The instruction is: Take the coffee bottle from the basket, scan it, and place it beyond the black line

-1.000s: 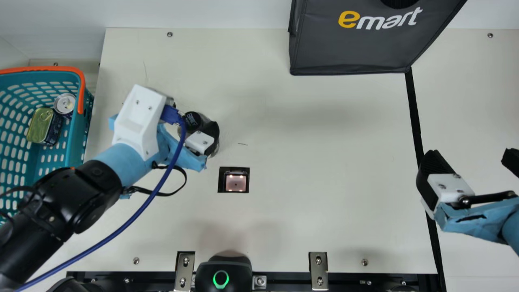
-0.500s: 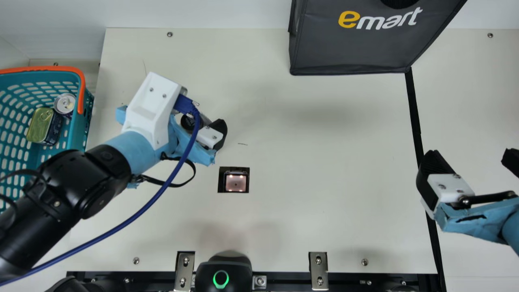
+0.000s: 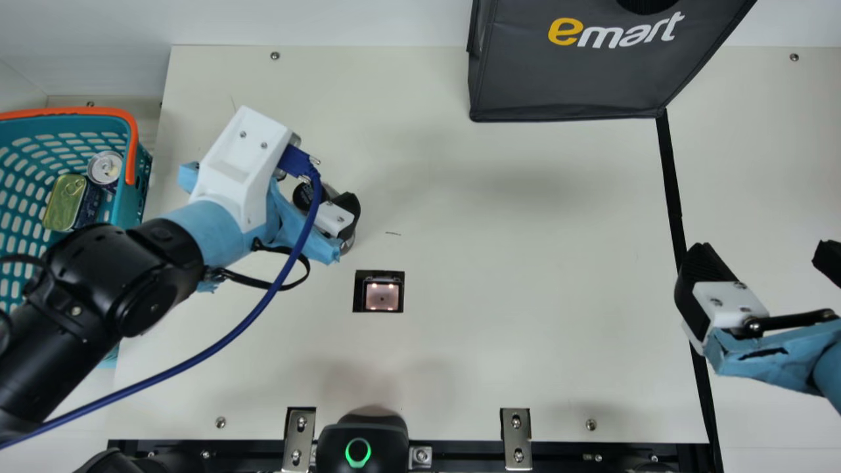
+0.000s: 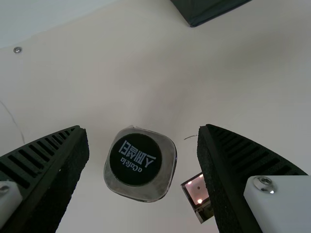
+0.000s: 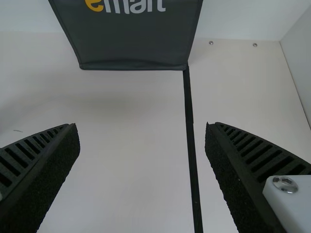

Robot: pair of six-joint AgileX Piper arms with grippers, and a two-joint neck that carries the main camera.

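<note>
Main view: the left gripper (image 3: 326, 190) is over the one bottle (image 4: 140, 165), which stands upright on the table (image 3: 499, 263), outside the basket (image 3: 125, 207), near the scanner (image 3: 382, 295) and short of the black line (image 3: 669, 177). In the left wrist view its two fingers are spread, one to each side of the bottle, with a gap between each finger and it. The single basket holds two cans, one round (image 3: 105, 167) and one oblong (image 3: 66, 202). One bag (image 3: 565, 72) has a corner at the line. The right gripper (image 3: 762, 256) is by the line, its two fingers wide apart. Two metal brackets (image 3: 299, 437) and one black device (image 3: 363, 440) with a single green ring are along the near edge.
</note>
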